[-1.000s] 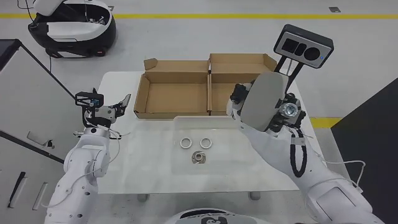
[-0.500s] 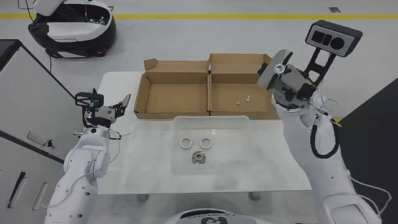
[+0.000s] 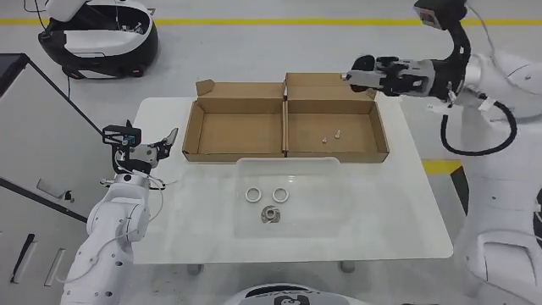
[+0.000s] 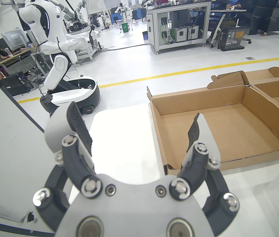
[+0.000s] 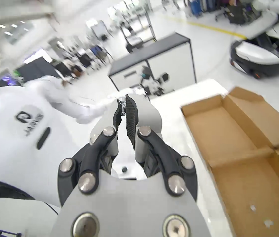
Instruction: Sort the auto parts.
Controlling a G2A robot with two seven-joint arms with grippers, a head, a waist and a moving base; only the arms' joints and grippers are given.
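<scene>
Over box [image 3: 356,135], end effector [image 3: 347,76] with screw [image 5: 122,107]

Top camera looks down at an angle; both wrist cameras share the cardboard boxes [image 3: 237,131]

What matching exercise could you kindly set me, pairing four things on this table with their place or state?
1. left tool
2. right tool
3. rings
4. small pale parts

A. in the clear tray
B. shut on a screw
C. in the right box
D. open, near the left box

Pairs: 1-D, 2-B, 3-A, 4-C.
</scene>
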